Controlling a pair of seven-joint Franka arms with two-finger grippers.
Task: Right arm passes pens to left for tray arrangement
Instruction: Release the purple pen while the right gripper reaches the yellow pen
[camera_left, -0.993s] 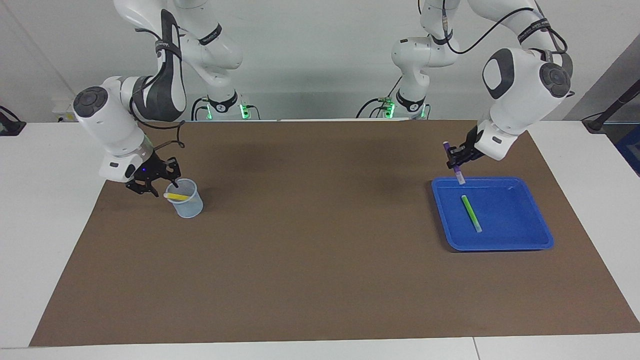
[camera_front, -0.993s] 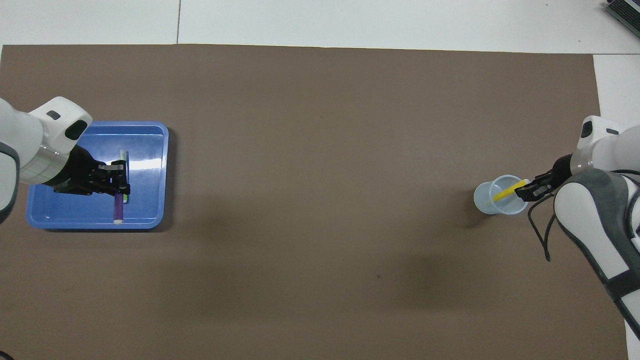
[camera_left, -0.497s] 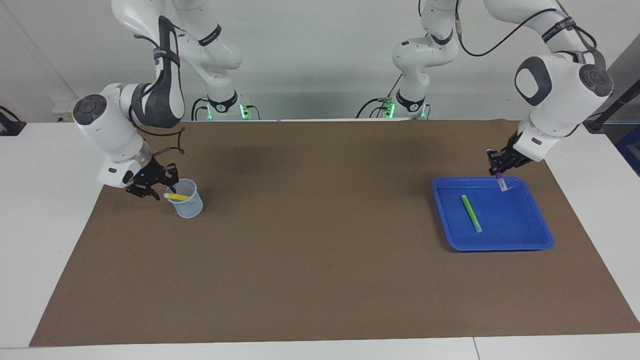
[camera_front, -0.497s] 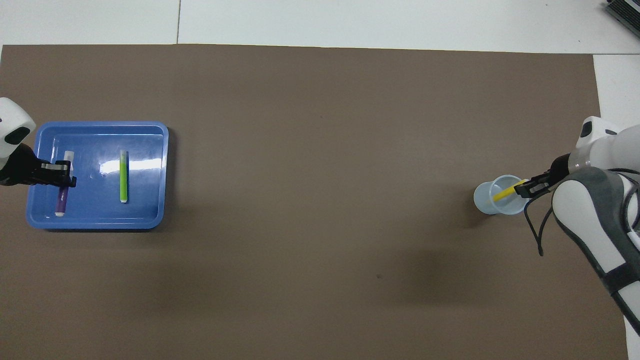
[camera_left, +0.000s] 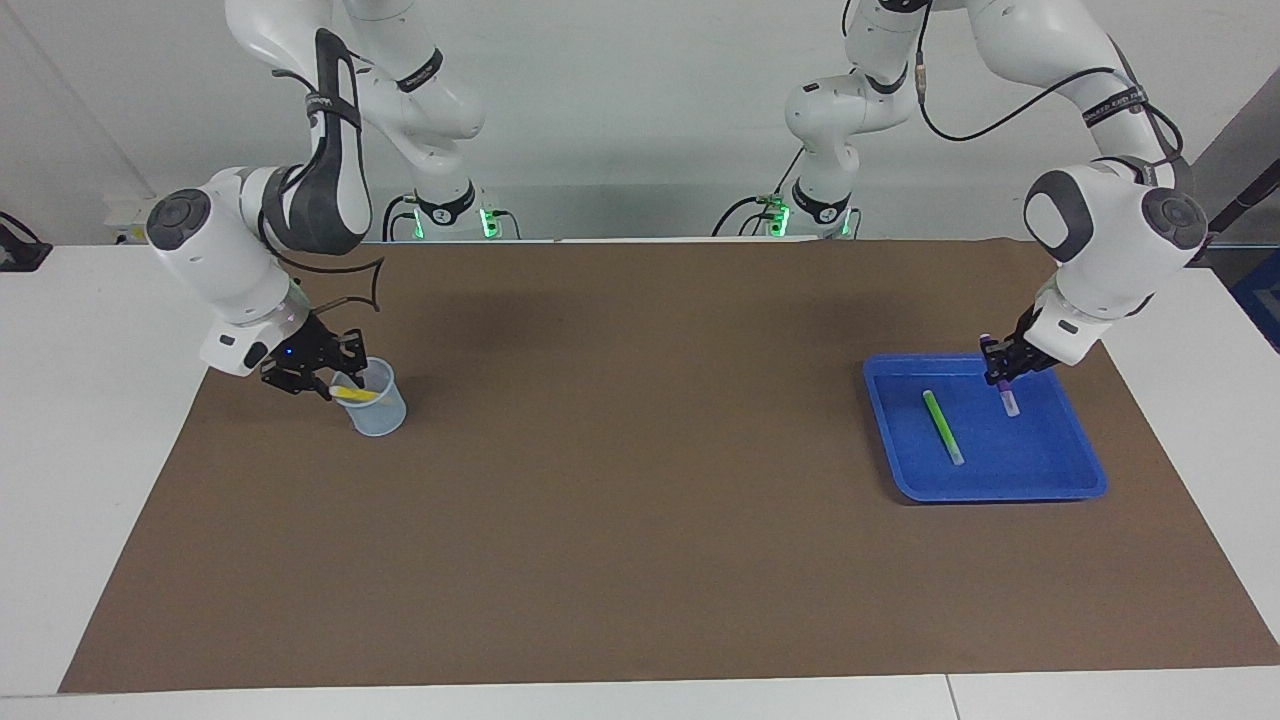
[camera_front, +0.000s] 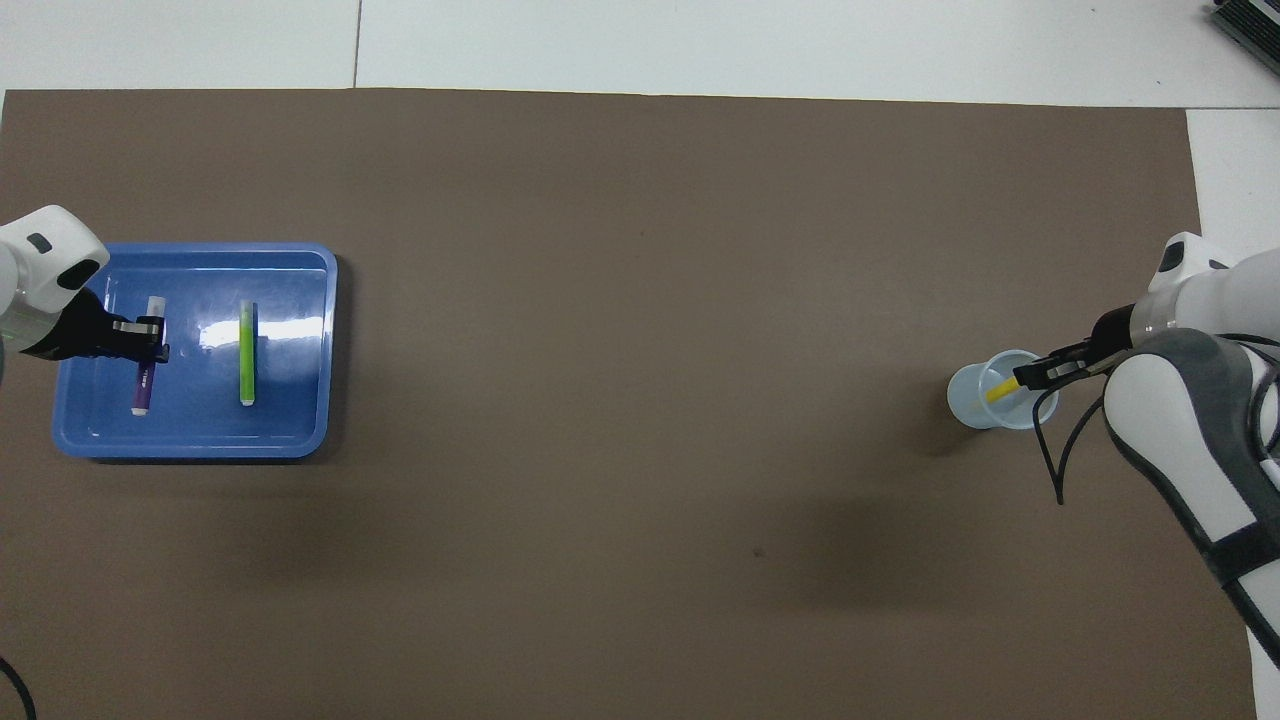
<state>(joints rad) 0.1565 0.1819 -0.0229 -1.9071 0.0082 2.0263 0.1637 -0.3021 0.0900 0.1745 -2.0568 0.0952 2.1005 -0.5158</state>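
The blue tray (camera_left: 985, 488) (camera_front: 200, 447) lies at the left arm's end of the table. A green pen (camera_left: 943, 427) (camera_front: 247, 352) rests flat in it. My left gripper (camera_left: 1001, 362) (camera_front: 152, 338) is low over the tray, beside the green pen, shut on a purple pen (camera_left: 1008, 398) (camera_front: 143, 380) that slants down with its pale tip above the tray floor. At the right arm's end, a yellow pen (camera_left: 352, 393) (camera_front: 998, 391) leans in a small pale-blue cup (camera_left: 378, 408) (camera_front: 975, 400). My right gripper (camera_left: 322, 378) (camera_front: 1036, 375) sits at the cup's rim, over the pen's upper end.
A brown mat (camera_left: 640, 480) (camera_front: 640, 300) covers most of the white table, and both the tray and the cup stand on it. A loose black cable (camera_front: 1055, 460) hangs from the right arm beside the cup.
My left gripper has carried the purple pen away from the green pen and lowered it toward the floor. My right gripper has sunk closer onto the yellow pen's upper end.
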